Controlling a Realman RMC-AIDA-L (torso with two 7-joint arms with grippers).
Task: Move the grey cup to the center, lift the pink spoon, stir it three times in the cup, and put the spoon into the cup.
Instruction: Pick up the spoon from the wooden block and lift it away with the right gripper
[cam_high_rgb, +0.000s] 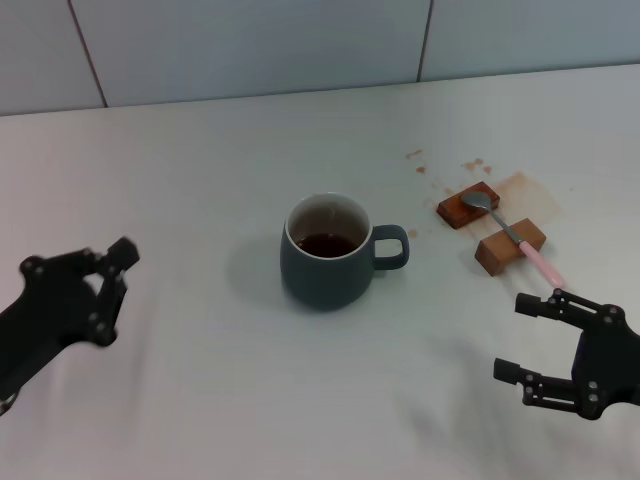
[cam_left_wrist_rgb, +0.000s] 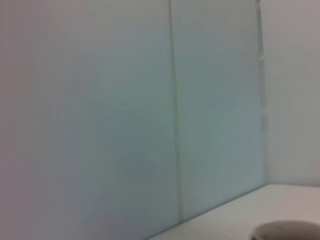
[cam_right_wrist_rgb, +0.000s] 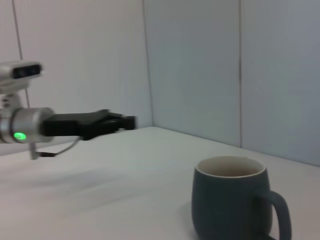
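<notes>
The grey cup stands near the middle of the table, handle toward my right, with dark brown liquid inside. It also shows in the right wrist view, and its rim shows at the edge of the left wrist view. The pink spoon lies across two brown wooden blocks to the right of the cup, metal bowl on the far block. My left gripper is shut and empty, well left of the cup; it also shows in the right wrist view. My right gripper is open and empty, just in front of the spoon's handle end.
The two wooden blocks sit on a brown spill stain, with small brown spots behind. A tiled wall runs along the table's back edge.
</notes>
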